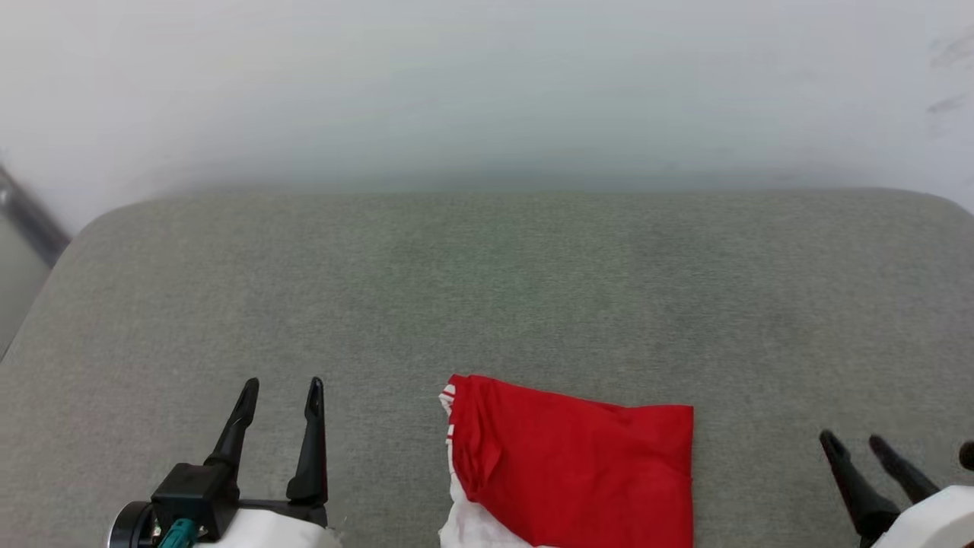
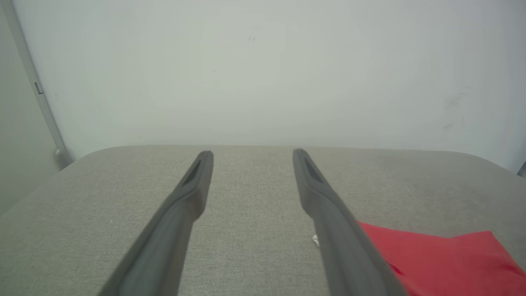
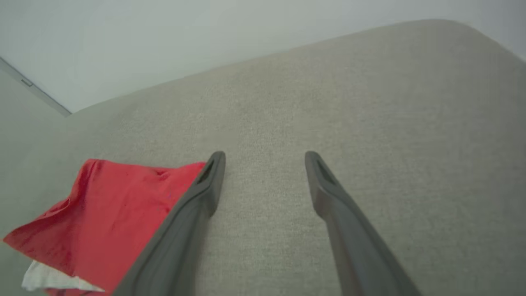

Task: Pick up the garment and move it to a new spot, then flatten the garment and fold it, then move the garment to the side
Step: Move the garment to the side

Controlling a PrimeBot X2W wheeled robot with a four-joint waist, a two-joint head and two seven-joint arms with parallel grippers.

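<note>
The garment (image 1: pixel 578 468) lies folded into a red rectangle at the near middle of the grey table (image 1: pixel 487 304), with white cloth and striped trim showing at its left edge. My left gripper (image 1: pixel 281 392) stands open to the left of it, nothing between its fingers. Off to the garment's right, my right gripper (image 1: pixel 852 444) is open too and empty. In the left wrist view the garment (image 2: pixel 444 259) sits at the lower right, beyond my open left gripper (image 2: pixel 251 155). The right wrist view has the garment (image 3: pixel 107 218) at the lower left, beside my open right gripper (image 3: pixel 265 157).
A pale wall (image 1: pixel 487 91) rises behind the table's far edge. A grey metal strip (image 1: pixel 27 217) runs down at the far left. The table's rounded far corners show at both sides, with bare cloth surface beyond the garment.
</note>
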